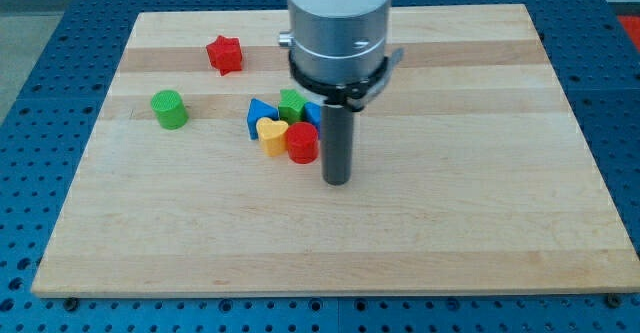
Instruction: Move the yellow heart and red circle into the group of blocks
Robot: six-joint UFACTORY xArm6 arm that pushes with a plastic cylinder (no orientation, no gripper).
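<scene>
We read no writing on the blocks or the wooden board [480,223]. The yellow heart [271,134] and red circle [302,143] — both plain and glossy — sit pressed together, touching the blue block [260,114] and green block [292,104] behind them. Our rod carries no gripper, so nothing is grasped — my tip [337,181] stands just to the view's right of the red circle.
</scene>
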